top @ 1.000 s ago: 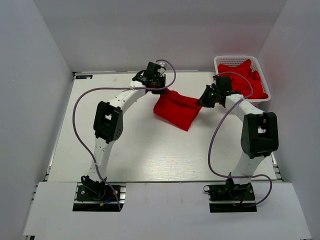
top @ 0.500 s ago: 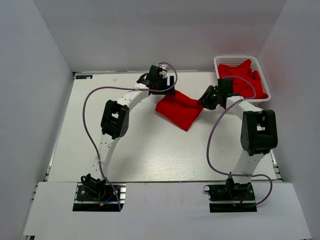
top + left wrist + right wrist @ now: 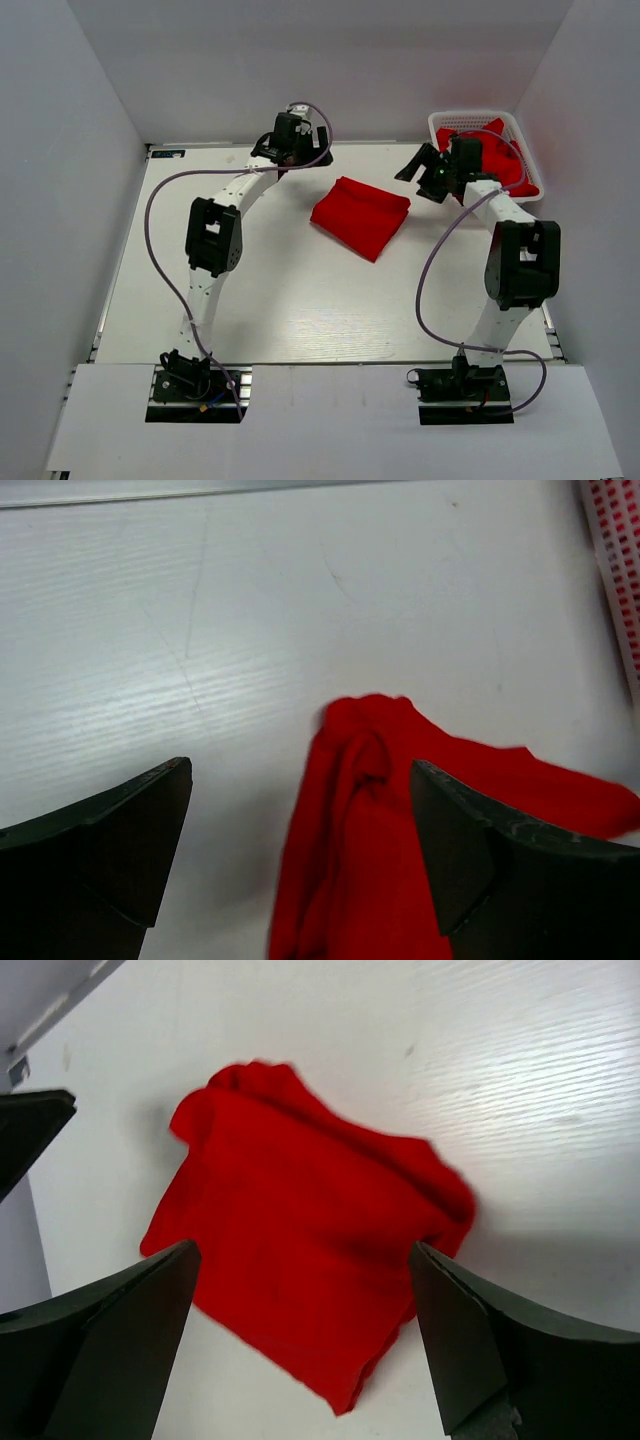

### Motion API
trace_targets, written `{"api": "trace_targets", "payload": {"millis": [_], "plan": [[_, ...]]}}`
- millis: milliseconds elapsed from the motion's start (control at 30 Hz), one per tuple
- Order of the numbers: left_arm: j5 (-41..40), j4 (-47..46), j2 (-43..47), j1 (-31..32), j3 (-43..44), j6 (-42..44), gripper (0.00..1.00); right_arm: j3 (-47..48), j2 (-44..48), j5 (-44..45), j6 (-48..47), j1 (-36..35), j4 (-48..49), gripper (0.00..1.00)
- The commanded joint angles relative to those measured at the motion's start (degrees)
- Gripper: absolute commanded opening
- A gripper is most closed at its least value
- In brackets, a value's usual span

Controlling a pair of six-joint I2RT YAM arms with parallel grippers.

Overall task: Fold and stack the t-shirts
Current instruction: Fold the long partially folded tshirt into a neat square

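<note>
at the upper middle of the top view, a folded red t-shirt lies on the table. the left gripper and the right gripper hover with jaws spread and empty. more red shirts fill the basket at upper right.

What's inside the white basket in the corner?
Bunched-up red cloth fills the white basket. The right arm covers part of it, and the pile hides the bottom, so how many shirts are in there cannot be told.
</note>
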State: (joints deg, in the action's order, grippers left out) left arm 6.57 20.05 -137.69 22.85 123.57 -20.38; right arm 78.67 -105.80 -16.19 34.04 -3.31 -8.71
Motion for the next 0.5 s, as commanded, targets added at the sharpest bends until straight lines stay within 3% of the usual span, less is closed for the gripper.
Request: {"api": "trace_targets", "payload": {"millis": [0,233,467], "plan": [[3.88,0.68,9.53,1.49,-4.55,2.71,1.00,-3.00,4.63,-7.45,-3.80,-2.30,2.65,0.90],[13.27,-3.61,17.52,3.16,-21.31,2.01,1.00,-1.07,4.11,-7.71,-9.87,-7.85,0.89,0.90],[12.51,-9.59,27.54,3.16,-39.00,1.40,1.00,5.61,-5.54,-10.97,-10.05,-13.47,-0.34,0.90]]}}
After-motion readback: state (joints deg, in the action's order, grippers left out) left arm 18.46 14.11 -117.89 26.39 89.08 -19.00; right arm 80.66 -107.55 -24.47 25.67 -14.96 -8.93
